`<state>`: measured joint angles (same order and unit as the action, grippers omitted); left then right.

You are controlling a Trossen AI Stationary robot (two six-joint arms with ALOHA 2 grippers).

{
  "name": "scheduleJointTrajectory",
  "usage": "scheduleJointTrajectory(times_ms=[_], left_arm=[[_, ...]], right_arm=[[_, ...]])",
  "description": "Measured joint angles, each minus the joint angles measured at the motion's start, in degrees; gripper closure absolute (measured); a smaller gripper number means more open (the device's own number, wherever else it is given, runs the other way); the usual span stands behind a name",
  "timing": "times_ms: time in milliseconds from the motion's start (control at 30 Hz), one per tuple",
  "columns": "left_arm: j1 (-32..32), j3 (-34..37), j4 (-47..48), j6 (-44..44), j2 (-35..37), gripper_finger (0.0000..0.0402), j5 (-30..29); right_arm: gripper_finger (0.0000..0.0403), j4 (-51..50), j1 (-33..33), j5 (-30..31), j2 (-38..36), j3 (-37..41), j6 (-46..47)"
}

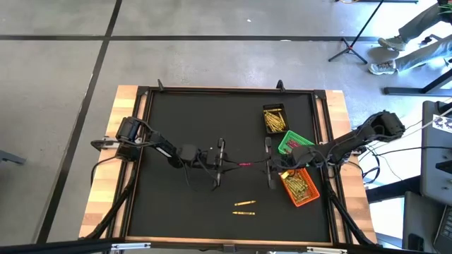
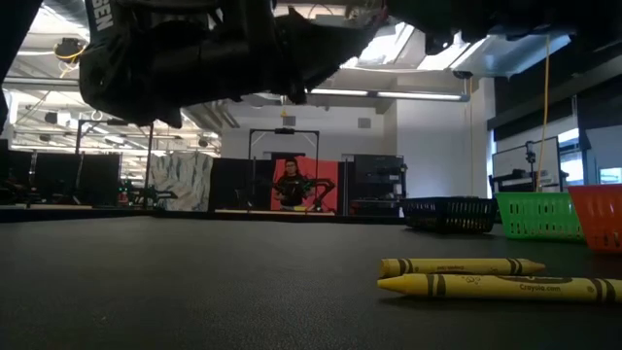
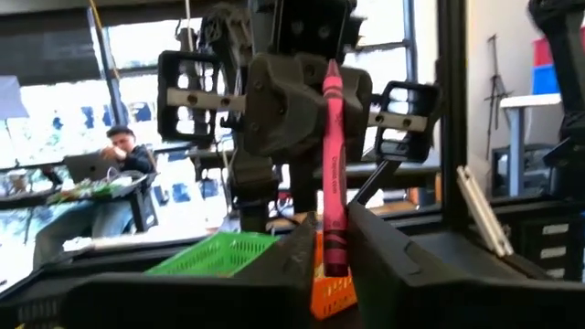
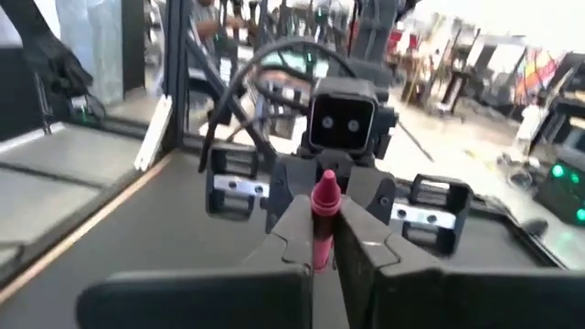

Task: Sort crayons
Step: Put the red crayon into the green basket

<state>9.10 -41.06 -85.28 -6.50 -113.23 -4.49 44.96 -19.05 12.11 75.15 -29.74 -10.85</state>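
Mid-handover above the middle of the black worktop (image 1: 183, 120): pink crayon (image 1: 244, 164) held level in the air between the two tools. Left tool (image 3: 331, 260) clenched on one end of the pink crayon, fingers (image 3: 291, 265) pressing it from both sides, the stick rising straight out between them in the left wrist view. Right tool (image 4: 317, 239) facing it head-on, closed on the other end, the crayon's pointed tip poking out between its fingers (image 4: 291, 233). Both arms reaching in from opposite sides toward the crayon, wrists almost meeting.

Two yellow crayons (image 1: 244, 207) lying flat on the worktop, nearer the front edge than the pink crayon, side by side and just apart; seen up close in the low view (image 2: 466, 276).

Three bins in a row just beyond the right tool: black bin (image 1: 275, 118) farthest back with yellow sticks inside, green bin (image 1: 294, 142) in the middle, orange bin (image 1: 301, 187) nearest the front, also filled with yellow sticks.

Person (image 2: 290, 183) seated far behind the worktop in the room.
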Motion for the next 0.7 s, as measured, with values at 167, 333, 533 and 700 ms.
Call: scheduleJointTrajectory(times_ms=[167, 333, 533, 700], left_arm=[[0.4, 0.0, 2.5, 0.1, 0.0, 0.0311, -0.8], [0.2, 0.0, 7.2, 0.7, 0.0, 0.0282, -1.0], [-0.1, 0.0, 10.6, 0.3, 0.0, 0.0279, -1.0], [-0.1, 0.0, 10.8, 0.3, 0.0, 0.0279, -0.5]], right_arm=[[0.0393, -16.1, -0.1, 3.7, -3.8, -3.6, 1.3], [0.0376, -47.5, -0.1, 11.7, -9.0, -11.9, 9.7], [0.0391, -85.1, 0.0, 17.3, -10.7, -21.8, 27.0], [0.0384, -104.8, 0.2, 17.8, -10.7, -23.0, 41.9]])
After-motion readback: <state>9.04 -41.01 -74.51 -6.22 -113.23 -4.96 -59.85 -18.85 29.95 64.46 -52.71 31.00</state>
